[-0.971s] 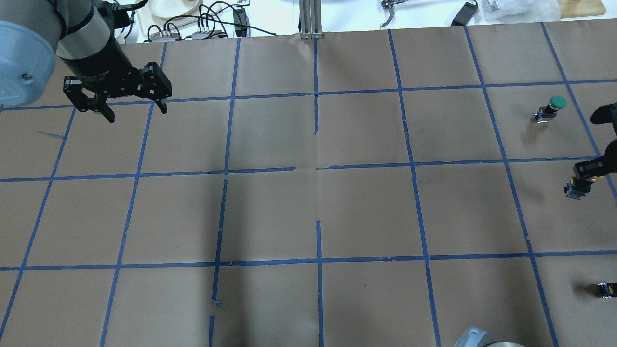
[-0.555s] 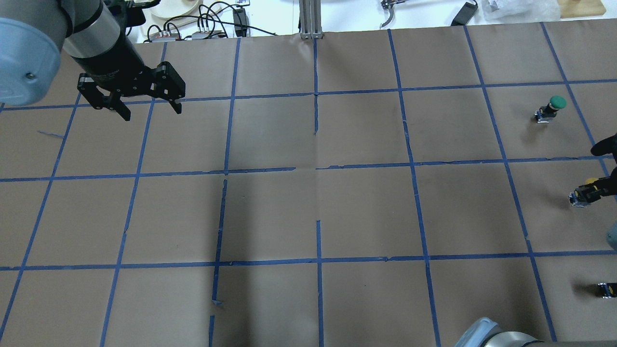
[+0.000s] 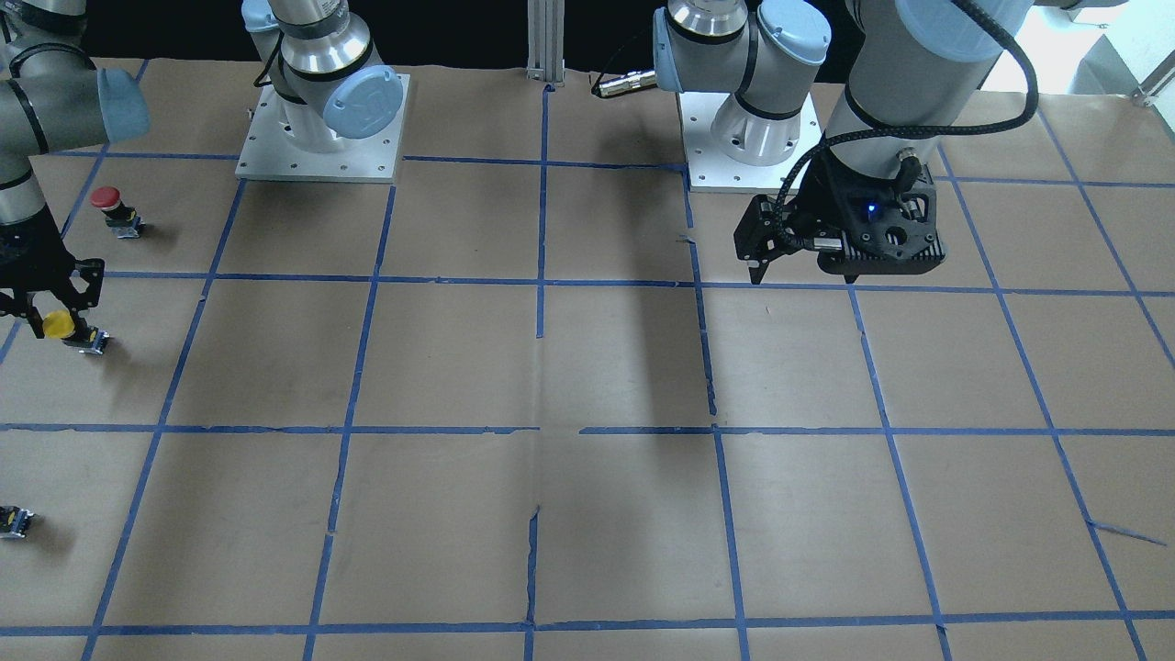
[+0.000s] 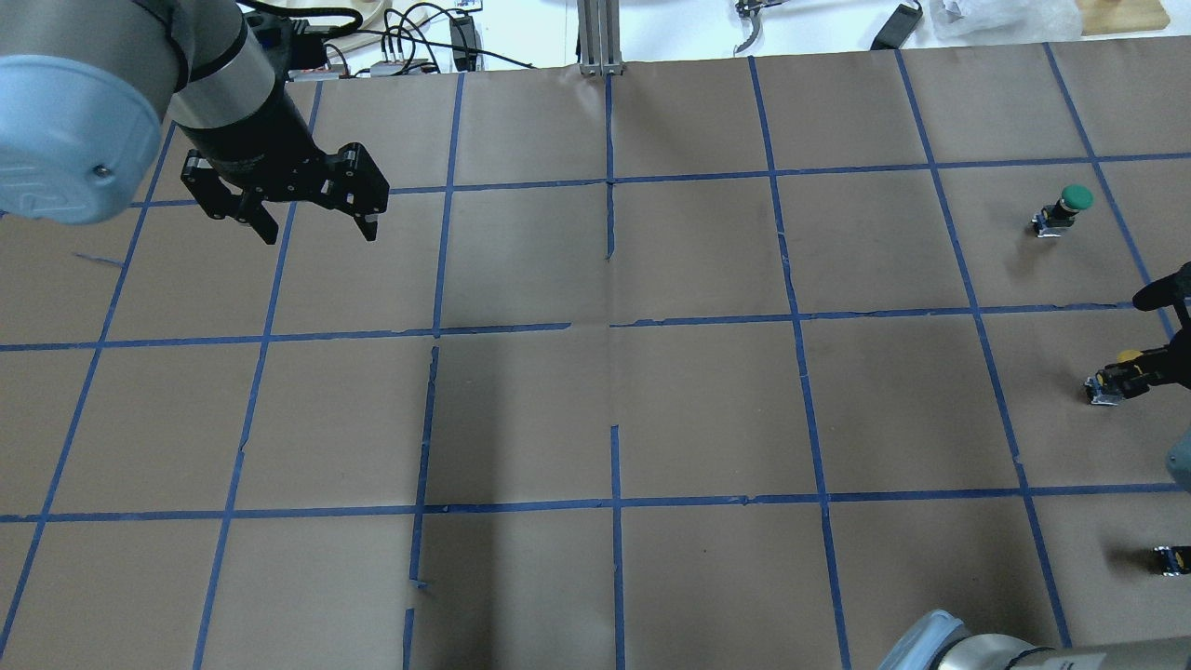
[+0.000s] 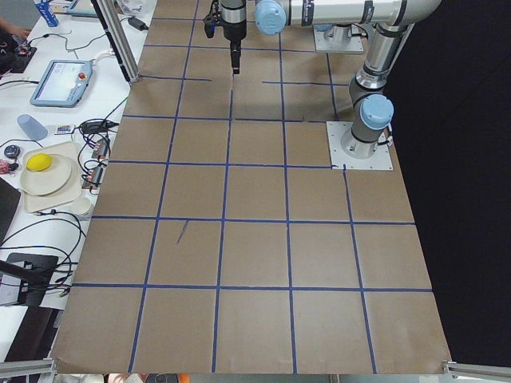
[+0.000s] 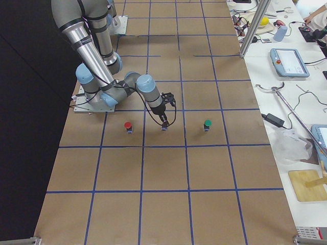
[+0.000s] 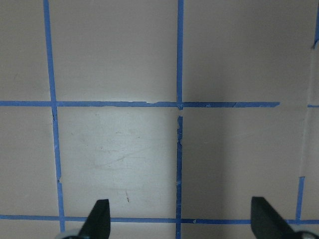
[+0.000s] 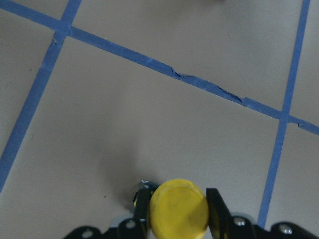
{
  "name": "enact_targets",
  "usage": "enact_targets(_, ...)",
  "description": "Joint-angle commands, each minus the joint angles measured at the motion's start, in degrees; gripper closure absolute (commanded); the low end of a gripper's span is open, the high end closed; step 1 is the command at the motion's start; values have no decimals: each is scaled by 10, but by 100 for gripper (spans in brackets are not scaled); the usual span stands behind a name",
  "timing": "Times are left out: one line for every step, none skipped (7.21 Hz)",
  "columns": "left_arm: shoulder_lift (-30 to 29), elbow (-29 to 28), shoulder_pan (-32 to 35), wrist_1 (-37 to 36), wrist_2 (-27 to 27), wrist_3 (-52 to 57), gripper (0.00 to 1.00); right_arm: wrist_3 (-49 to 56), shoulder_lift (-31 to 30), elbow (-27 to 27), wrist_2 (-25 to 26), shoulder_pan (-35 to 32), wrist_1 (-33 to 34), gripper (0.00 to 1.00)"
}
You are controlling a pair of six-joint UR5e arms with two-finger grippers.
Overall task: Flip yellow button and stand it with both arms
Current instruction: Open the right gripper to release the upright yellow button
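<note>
At the table's right end in the front-facing view, the right gripper (image 3: 55, 317) was closed on the yellow button (image 3: 61, 325). Its arm ran out past the frame's edge. The button was held tilted, and it could not be made out whether its block touched the paper (image 3: 624, 367). A red button (image 3: 108, 198) stood nearer the robot-side edge. A small black part (image 3: 14, 521) lay toward the operators' edge, half cut off.

From overhead, the right gripper was mostly cropped, with only dark finger ends and the yellow button (image 4: 1110, 383) visible by the right edge. A green button (image 4: 1070, 200) stood farther out. The left gripper (image 4: 316, 228) hung over the table's left half, pointing down with its jaws spread wide.

From the left end, the left arm reached out from its base, and the left gripper (image 5: 235, 60) was seen edge-on, its gap hidden.

From the right end, the right arm was folded low with the gripper pointing down.

The left wrist camera caught only two fingertips (image 7: 99, 221), far apart over the paper.

In the right wrist view, black fingers (image 8: 217, 211) pressed both sides of the yellow cap, which hid most of the body.
</note>
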State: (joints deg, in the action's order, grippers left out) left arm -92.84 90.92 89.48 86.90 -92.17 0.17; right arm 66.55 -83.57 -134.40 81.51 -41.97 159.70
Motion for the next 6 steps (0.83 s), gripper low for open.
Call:
enact_targets(0,-2,0,-1,-4,1,0,1,3,0,-1,0,-3,1)
enact_targets(-3,-7,0,-2,-3,1,0,0,2,0,0,0,-8,0)
enact_targets(2,-1,3,0,-2,2,0,-2,-4,2,0,0,-11,0)
enact_targets(2,0,2,-1,-1,2,0,-3,-11,6,-2,0,-30,0)
enact_targets(5,0,3,0,7,2,0,-9,-28,21,-13,-5,-73,0)
enact_targets(9,-3,3,29,5,4,0,-25,-54,58,-21,-7,-159,0)
